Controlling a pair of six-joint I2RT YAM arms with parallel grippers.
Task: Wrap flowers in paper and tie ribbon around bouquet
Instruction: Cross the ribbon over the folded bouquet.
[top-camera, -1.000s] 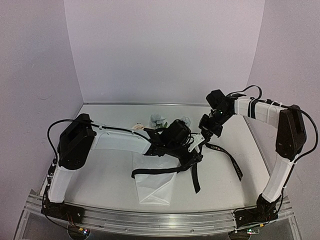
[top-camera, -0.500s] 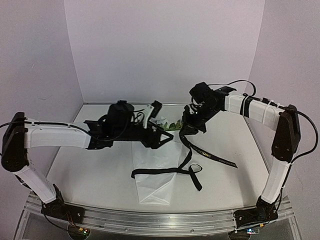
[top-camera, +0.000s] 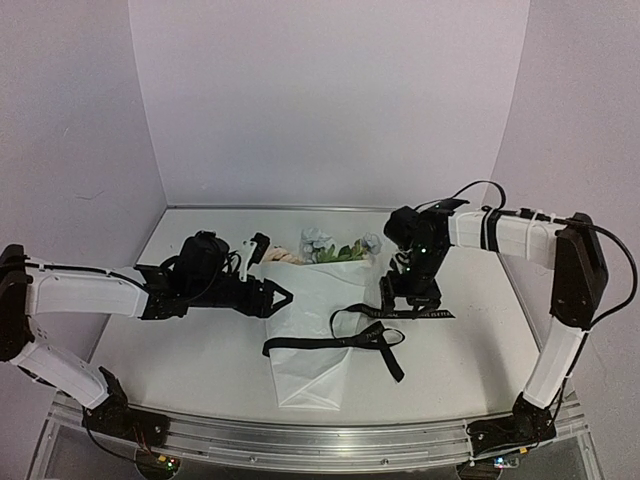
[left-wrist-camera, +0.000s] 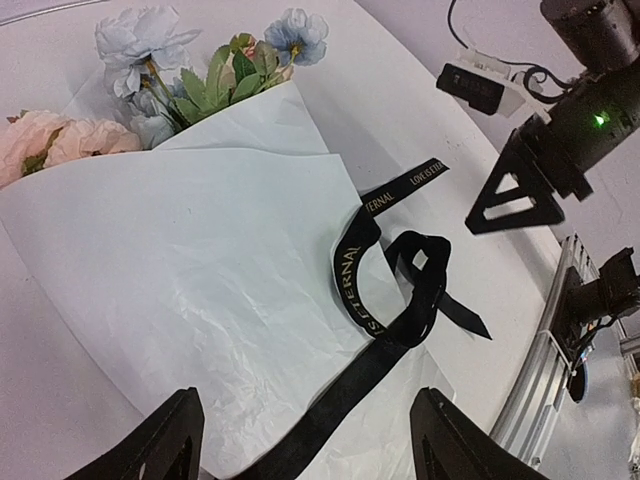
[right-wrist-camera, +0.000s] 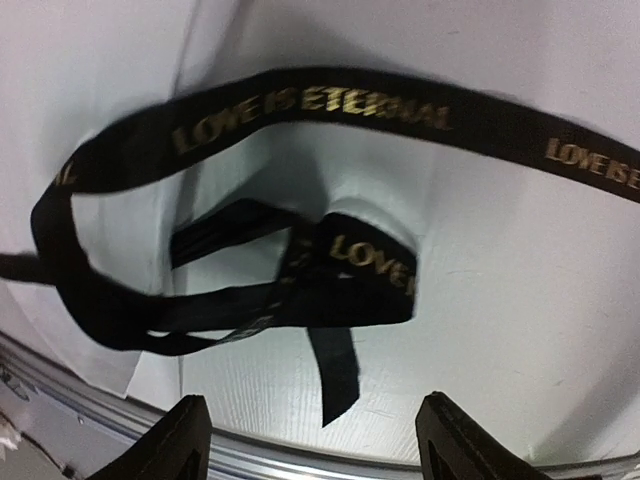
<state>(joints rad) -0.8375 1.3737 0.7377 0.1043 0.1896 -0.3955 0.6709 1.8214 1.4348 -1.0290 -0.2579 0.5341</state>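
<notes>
The bouquet lies on the table as a white paper (top-camera: 310, 350) cone with its point toward me. Cream-pink and pale blue flowers (top-camera: 318, 243) with green leaves stick out at its far, wide end. The black ribbon (top-camera: 330, 342) with gold lettering crosses the cone and is loosely knotted at its right side, a slack loop standing above the knot. My left gripper (top-camera: 268, 276) hovers open at the cone's left edge, holding nothing. In the left wrist view the paper (left-wrist-camera: 200, 250), flowers (left-wrist-camera: 150, 50) and ribbon (left-wrist-camera: 350, 270) lie beyond the left gripper (left-wrist-camera: 310, 450). My right gripper (top-camera: 408, 298) is open above the ribbon's (right-wrist-camera: 310, 105) right end, the right gripper (right-wrist-camera: 320, 445) empty.
A metal rail (top-camera: 300, 440) runs along the near table edge, with the arm bases at both ends. Lilac walls close the table at the back and on both sides. The right arm's cable (top-camera: 480, 188) loops above its forearm.
The right gripper has opened and let the ribbon go, then dropped lower; the ribbon's raised end has fallen to the table. The left arm has drawn back leftward off the bouquet, its jaws open.
</notes>
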